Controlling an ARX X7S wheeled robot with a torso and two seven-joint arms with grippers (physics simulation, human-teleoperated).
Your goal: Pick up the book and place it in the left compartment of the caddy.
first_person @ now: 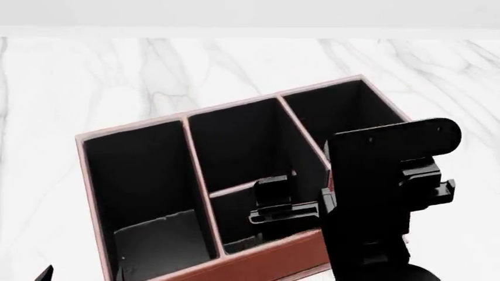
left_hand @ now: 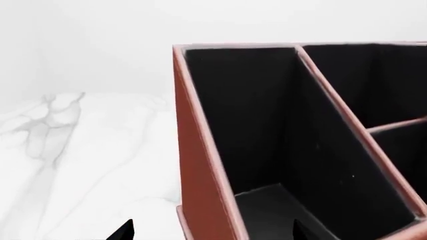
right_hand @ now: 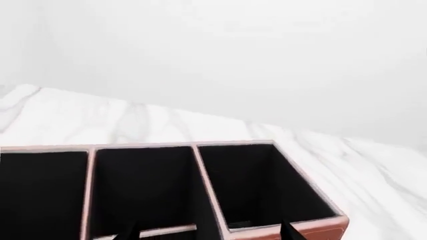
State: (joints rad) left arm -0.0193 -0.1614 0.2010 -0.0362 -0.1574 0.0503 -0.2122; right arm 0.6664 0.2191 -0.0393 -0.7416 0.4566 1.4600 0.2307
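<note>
No book shows in the left compartment (first_person: 133, 170), though dark on dark makes it hard to be sure. The left gripper (left_hand: 213, 232) hangs at the caddy's near left corner, fingers apart and empty. The right gripper (right_hand: 208, 232), also spread, hovers over the caddy (first_person: 266, 257). Best to raise both straight up, clear of the rims, without nudging the caddy.

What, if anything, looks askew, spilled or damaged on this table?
Only the caddy stands out: it sits skewed to the marble table's far edge. The left compartment looks empty. Nothing looks spilled or damaged.
</note>
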